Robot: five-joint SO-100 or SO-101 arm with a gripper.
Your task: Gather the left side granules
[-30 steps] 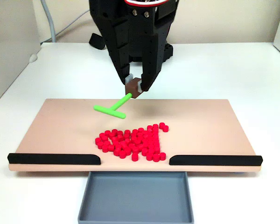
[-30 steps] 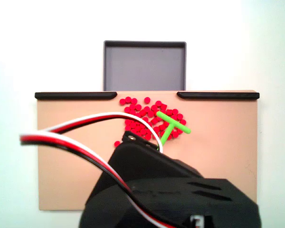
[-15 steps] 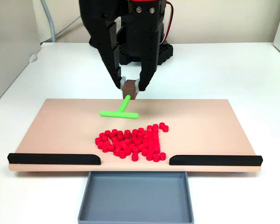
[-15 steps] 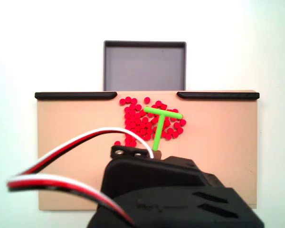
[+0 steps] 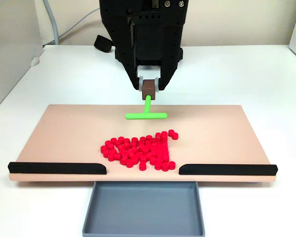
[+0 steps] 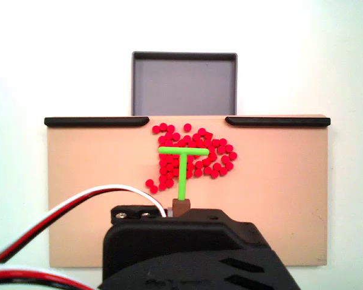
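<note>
Tool [image 5: 149, 89] clenched on green T-stick [image 5: 146, 111], crossbar level, stem running toward granules [image 5: 140, 151].

white table [image 5: 246, 69]; tan board [image 5: 64, 133], grey tray [image 5: 143, 210]

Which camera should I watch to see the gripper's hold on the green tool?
The fixed view facing the arm: there the gripper is seen pinching the brown block atop the green T-shaped tool, behind the granules. In the fixed view from above, the arm's body hides the fingers; the tool overlaps the granules.
</note>
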